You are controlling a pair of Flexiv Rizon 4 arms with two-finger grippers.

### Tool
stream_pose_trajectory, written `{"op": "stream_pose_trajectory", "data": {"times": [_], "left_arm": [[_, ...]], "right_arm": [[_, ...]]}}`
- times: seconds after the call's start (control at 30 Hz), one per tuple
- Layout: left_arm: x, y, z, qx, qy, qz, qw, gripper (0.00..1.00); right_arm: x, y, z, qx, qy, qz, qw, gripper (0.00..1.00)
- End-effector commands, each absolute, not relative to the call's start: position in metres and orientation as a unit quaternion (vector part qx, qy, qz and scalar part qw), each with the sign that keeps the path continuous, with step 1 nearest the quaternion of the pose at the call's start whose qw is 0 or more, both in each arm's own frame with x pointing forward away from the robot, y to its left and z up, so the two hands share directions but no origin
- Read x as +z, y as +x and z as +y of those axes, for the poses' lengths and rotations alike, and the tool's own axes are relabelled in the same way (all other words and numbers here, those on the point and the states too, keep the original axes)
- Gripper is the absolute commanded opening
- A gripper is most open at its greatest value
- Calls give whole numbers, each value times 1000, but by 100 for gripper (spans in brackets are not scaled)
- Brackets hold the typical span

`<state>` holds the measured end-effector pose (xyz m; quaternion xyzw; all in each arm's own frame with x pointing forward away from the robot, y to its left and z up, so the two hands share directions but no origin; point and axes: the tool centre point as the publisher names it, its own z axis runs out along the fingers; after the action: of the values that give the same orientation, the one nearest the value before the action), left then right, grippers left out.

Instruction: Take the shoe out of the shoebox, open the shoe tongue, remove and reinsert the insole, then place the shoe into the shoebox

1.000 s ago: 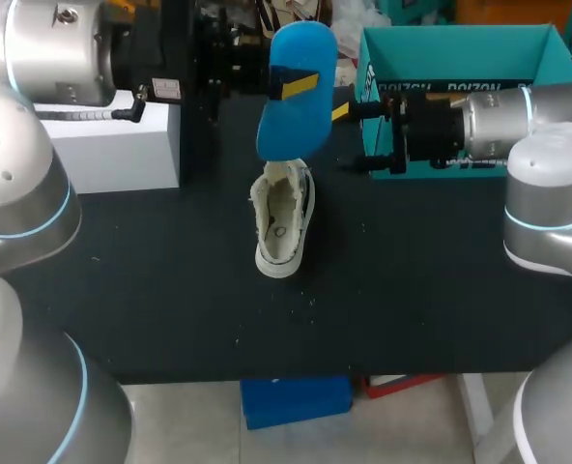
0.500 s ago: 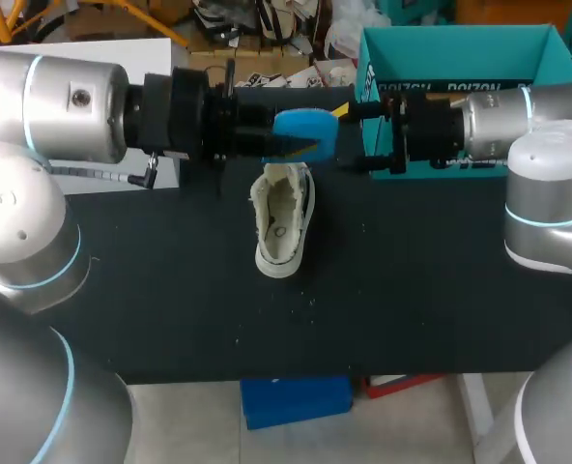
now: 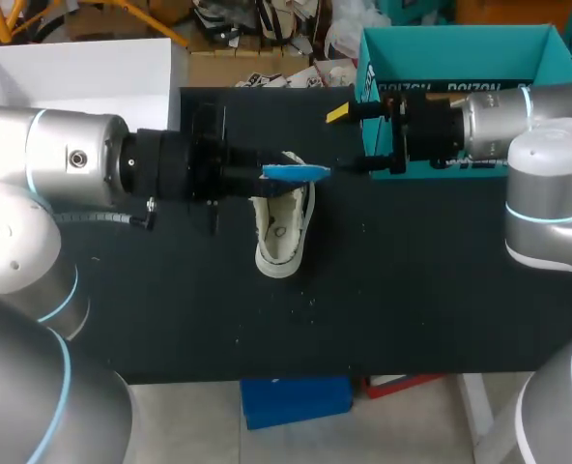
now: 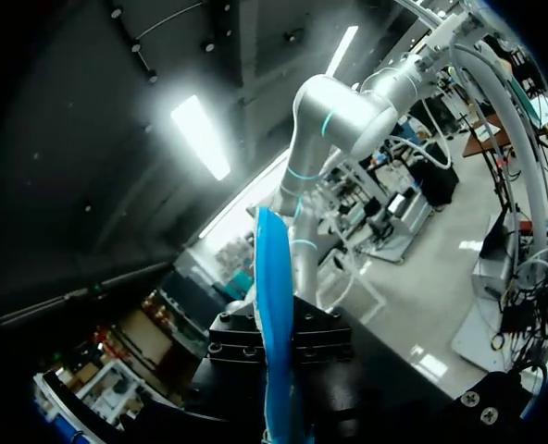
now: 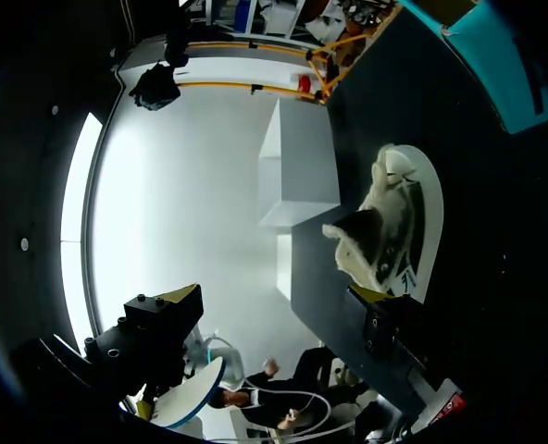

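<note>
Swung down on edge over shoe (image 3: pixel 280 232), insole (image 3: pixel 303 172) in left end effector (image 3: pixel 267 174).

The insole (image 3: pixel 296 172) hides the far end of the shoe (image 3: pixel 281 227), the right arm (image 3: pixel 499 116) part of the shoebox (image 3: pixel 460 43)

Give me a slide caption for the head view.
Left gripper holds the blue insole over the white shoe on the black table.

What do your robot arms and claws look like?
Both are fat silver tubes with rounded joints: the left arm and the right arm. Thin light-blue rings glow at the joints. Each wrist end is black. The right claw has a bright yellow tip. A grey cable hangs by the left arm.
</note>
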<state>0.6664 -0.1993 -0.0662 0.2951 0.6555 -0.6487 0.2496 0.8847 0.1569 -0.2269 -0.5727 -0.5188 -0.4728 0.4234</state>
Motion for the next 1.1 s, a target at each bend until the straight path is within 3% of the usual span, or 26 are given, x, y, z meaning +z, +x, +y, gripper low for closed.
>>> {"op": "stream_pose_trajectory", "data": {"times": [0.03, 0.37, 0.47, 0.87, 1.1], "left_arm": [[-67, 664, -199, -648, 293, 655, 253, 0], [-121, 625, -200, -537, 420, 608, 406, 0], [-141, 623, -198, -531, 424, 619, 394, 0], [-141, 623, -198, -531, 424, 619, 394, 0], [-188, 611, -200, -464, 476, 559, 495, 0]], "right_arm": [[-228, 885, 159, -473, -574, -518, 422, 100], [-228, 885, 159, -473, -574, -518, 422, 100], [-228, 885, 159, -473, -574, -518, 422, 100], [-228, 885, 159, -473, -574, -518, 422, 100], [-228, 885, 159, -473, -574, -518, 422, 100]]}}
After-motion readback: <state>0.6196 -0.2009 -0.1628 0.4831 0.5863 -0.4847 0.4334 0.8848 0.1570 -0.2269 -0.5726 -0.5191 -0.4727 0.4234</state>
